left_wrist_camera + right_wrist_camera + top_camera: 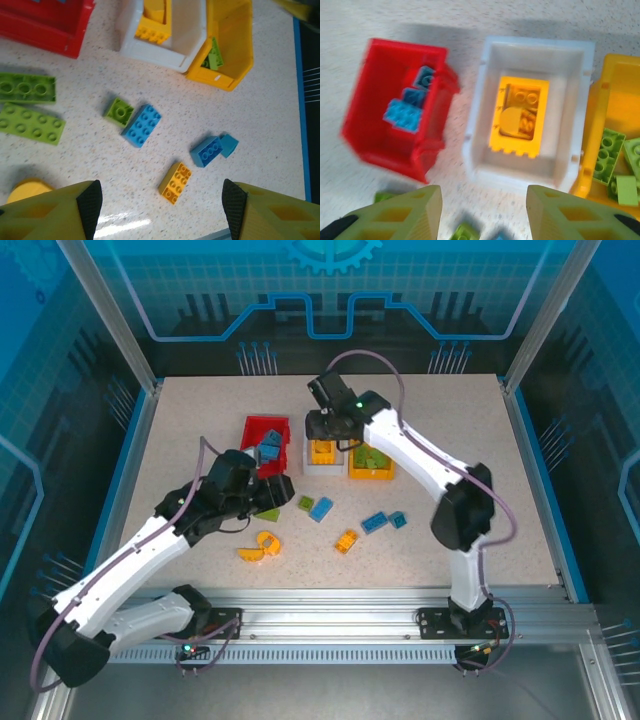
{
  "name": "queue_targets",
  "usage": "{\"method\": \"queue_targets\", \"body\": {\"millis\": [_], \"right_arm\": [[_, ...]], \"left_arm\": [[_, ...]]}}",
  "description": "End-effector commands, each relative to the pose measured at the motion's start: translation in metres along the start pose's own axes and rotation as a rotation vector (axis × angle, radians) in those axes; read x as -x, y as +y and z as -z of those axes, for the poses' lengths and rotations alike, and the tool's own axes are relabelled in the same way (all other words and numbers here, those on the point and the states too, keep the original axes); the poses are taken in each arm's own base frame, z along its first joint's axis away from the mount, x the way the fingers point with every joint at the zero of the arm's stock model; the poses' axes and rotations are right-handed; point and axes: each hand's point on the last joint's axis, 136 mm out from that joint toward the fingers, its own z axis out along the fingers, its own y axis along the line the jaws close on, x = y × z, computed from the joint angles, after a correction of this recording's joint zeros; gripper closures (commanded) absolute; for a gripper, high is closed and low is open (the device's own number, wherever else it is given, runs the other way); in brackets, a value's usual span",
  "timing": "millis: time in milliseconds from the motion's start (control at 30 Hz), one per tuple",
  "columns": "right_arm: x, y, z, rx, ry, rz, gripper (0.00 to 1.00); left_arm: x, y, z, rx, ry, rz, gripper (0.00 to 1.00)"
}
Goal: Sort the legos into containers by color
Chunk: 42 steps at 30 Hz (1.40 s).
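Hovering over the white bin (535, 46), the right tool (484, 210) is seen parted, empty; the left tool (161, 205) is spread wide above legos (141, 125), empty.

Bright, even light falls from above on the speckled beige desk (200, 420); shadows are soft and short. The blue studded plastic brick (142, 125) ahead of the left hand (159, 207) is sharp; a white glare streak lies between that hand's fingers. The red open-topped plastic bin (375, 130), ahead-left of the right hand (484, 212), is smeared with blur; a grey shadow lies beyond it.
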Motion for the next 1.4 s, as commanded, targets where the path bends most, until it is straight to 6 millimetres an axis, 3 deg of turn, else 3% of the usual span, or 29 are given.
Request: {"method": "queue_targets", "body": {"millis": [0,267,367,500,667,833,933,1133,1267,1367], "right_arm": [[-0.022,0.021,0.021,0.049,-0.070,0.111,0.51],[-0.129,0.049,0.054,0.168,-0.049,0.319,0.51],[-0.154,0.056,0.058,0.228,-0.022,0.348,0.50],[-0.173,0.040,0.039,0.146,0.043,0.367,0.45],[-0.187,0.008,0.019,0.018,0.111,0.401,0.28],[-0.194,-0.016,0.015,-0.035,0.174,0.321,0.29],[-0.190,-0.044,0.031,-0.138,0.127,0.217,0.31],[-0.192,-0.116,0.085,-0.243,-0.010,-0.067,0.39],[-0.188,-0.154,0.138,-0.275,-0.130,-0.179,0.46],[-0.184,-0.170,0.173,-0.231,-0.209,-0.232,0.48]], "left_arm": [[-0.017,0.035,0.006,0.104,0.043,0.019,0.31],[-0.036,0.072,0.014,0.187,0.068,0.050,0.31],[-0.040,0.080,0.017,0.211,0.071,0.060,0.31],[-0.044,0.083,0.021,0.210,0.072,0.091,0.32],[-0.058,0.068,0.011,0.111,0.135,0.139,0.34],[-0.070,0.055,-0.002,0.086,0.157,0.111,0.35],[-0.074,0.038,-0.015,0.057,0.182,0.058,0.34],[-0.086,-0.026,-0.057,-0.009,0.228,-0.252,0.34],[-0.096,-0.066,-0.096,-0.020,0.292,-0.507,0.32],[-0.104,-0.090,-0.128,-0.022,0.336,-0.653,0.29]]}}
